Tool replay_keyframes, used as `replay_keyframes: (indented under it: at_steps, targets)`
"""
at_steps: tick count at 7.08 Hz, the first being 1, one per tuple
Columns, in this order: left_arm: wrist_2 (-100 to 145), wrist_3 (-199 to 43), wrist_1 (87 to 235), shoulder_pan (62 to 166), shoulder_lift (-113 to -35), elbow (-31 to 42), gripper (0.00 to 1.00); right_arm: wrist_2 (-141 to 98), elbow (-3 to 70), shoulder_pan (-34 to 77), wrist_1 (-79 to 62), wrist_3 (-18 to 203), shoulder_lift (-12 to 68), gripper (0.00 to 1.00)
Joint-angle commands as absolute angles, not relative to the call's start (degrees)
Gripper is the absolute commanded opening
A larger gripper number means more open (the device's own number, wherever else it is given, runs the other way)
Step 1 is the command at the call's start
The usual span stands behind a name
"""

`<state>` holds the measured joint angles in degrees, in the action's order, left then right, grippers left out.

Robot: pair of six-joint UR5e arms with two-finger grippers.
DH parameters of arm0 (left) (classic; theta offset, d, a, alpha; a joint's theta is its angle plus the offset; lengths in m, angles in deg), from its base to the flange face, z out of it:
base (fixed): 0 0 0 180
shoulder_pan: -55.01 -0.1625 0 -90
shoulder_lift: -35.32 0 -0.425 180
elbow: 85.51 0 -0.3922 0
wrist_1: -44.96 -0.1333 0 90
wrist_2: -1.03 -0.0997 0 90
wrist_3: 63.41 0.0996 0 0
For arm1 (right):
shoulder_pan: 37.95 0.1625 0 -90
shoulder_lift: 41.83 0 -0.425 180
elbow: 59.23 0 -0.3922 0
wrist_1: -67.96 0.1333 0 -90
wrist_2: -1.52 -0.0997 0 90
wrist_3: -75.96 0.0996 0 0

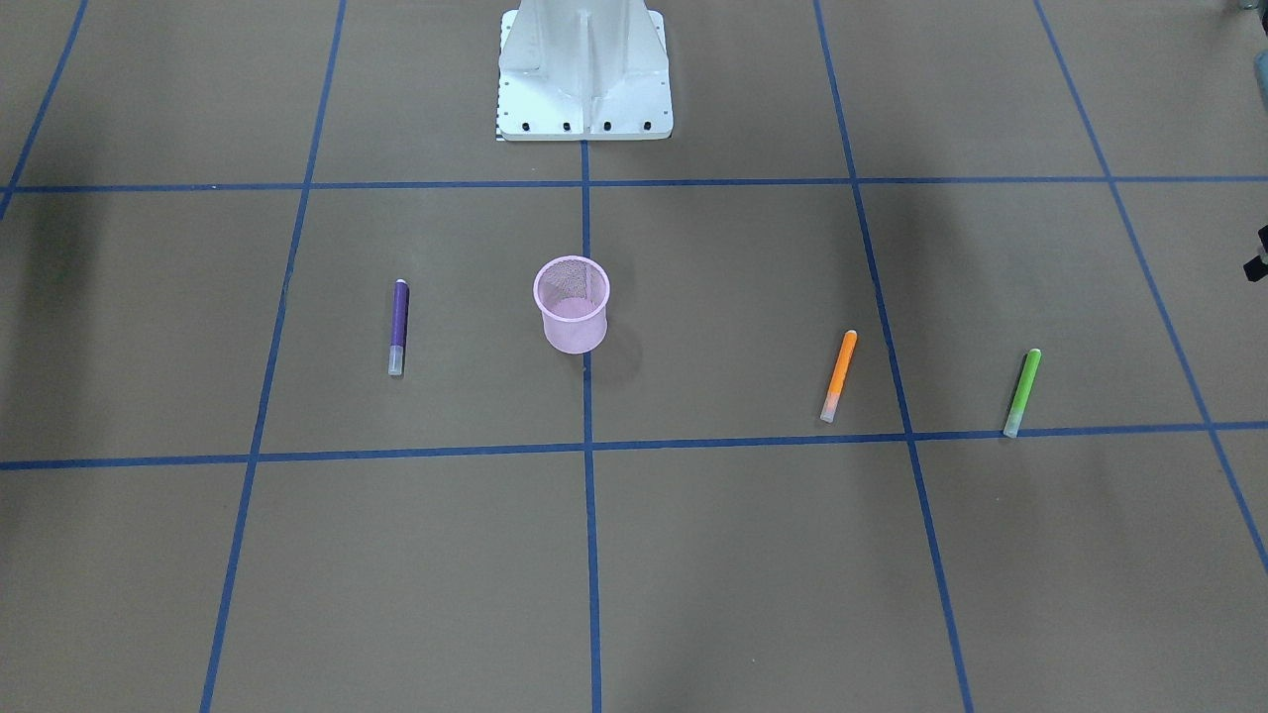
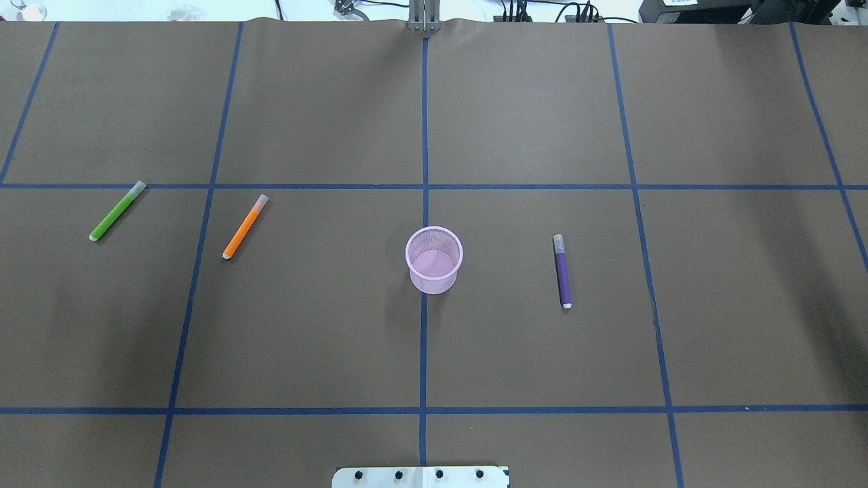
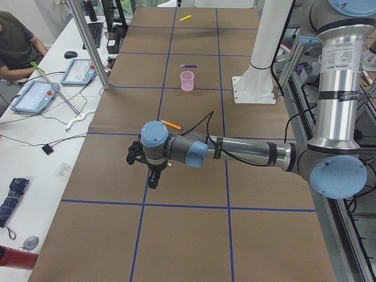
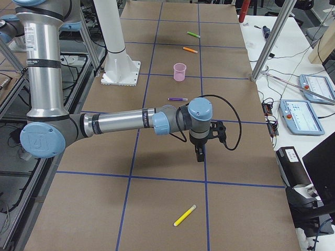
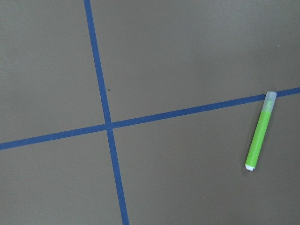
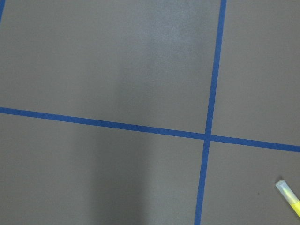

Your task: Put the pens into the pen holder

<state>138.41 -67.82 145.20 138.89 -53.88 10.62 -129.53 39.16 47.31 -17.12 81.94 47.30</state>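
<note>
Nearest the overhead camera, at bottom centre of the frame, the robot's base plate [image 2: 420, 477] sits on the surface [image 2: 542, 352]. Going from the left, the green pen [image 2: 117, 211] and the orange pen [image 2: 245, 226] lie flat and slanted, well apart. The pen holder [image 2: 434, 279] stands upright at centre, mouth up and empty, probably so that either arm can reach it. The purple pen [image 2: 562, 271] lies flat to its right. A yellow pen [image 4: 185, 215] lies at the bottom of the right side view, outside the overhead frame.

That makes four pens and one holder, with none collected.

There are two arms. The left arm [image 3: 241, 151] hangs over the surface, and its wrist view catches the green pen at lower right, so that seems its likely first target. The right arm [image 4: 120, 121] hangs likewise, with the yellow pen in the lower right corner of its wrist view. Whether either arm's jaws are spread or pressed together cannot be told.
</note>
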Motion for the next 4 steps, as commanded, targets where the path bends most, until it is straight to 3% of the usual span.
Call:
replay_keyframes:
  at_steps: [1,4]
  targets:
    - [137.71,-67.64,145.33,138.77,-53.45,10.73,1.0,-128.98,39.39,47.3,-17.2,81.76,47.46,1.0]
    - [137.87,-67.81,145.59,136.75,-52.49,10.29,1.0,-133.66,40.53,47.3,-17.21,81.94,48.6,1.0]
